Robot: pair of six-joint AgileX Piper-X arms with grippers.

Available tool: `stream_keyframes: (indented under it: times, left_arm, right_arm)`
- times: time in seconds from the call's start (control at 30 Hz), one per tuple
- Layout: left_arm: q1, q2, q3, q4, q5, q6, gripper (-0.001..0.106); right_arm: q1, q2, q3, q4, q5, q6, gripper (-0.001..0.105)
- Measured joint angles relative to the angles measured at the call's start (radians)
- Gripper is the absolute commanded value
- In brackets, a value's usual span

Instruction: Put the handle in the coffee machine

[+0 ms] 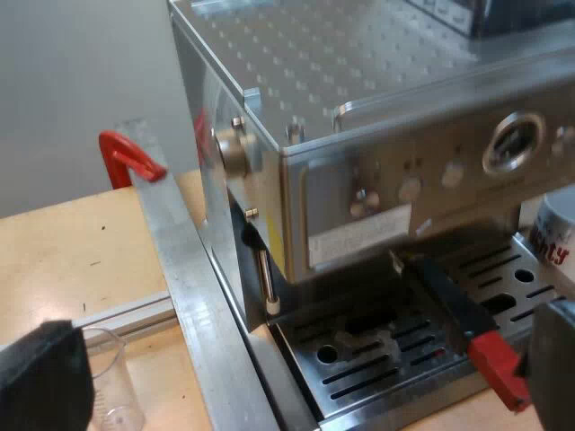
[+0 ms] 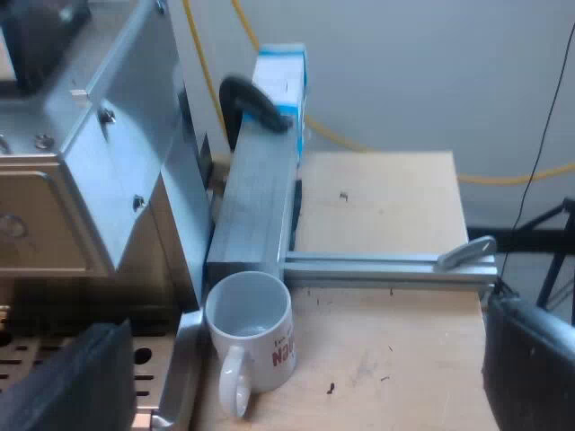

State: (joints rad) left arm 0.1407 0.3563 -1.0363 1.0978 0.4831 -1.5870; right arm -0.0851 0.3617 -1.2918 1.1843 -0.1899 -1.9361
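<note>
Both wrist views come to me fairly bright, under soft, even light. From my left wrist, the espresso machine [image 1: 377, 206] shows a pale sheen across its dimpled top and a red reflection on its side panel. The drip tray [image 1: 377, 359] beneath its front lies in shadow. From my right wrist, the counter [image 2: 386, 224] looks evenly lit and the wall [image 2: 404, 63] flat grey.

Holder [image 1: 463, 325]: metal end hidden under machine [image 1: 359, 180] front, can't tell if locked in. Measuring glass [image 1: 115, 382] & mug [image 1: 559, 235] both cut by frame edge; mug's red print only partly seen, unreadable. Hopper [image 1: 517, 13] atop machine mostly out of frame.
</note>
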Motion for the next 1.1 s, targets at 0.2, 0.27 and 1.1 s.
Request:
stream_keyframes:
  times: [0.2,0.27,1.1]
  left_arm:
    - [0.0,-0.105,0.046,0.001,0.0,0.0,0.105]
    - [0.0,-0.127,0.056,0.001,0.0,0.0,0.105]
    - [0.0,-0.36,0.096,0.237,0.0,0.074,0.105]
  right_arm:
    - [0.0,-0.149,0.036,0.022,0.0,0.0,0.079]
    - [0.0,-0.203,0.065,0.021,0.0,0.0,0.079]
    - [-0.003,-0.371,0.26,0.084,-0.052,0.047,0.079]
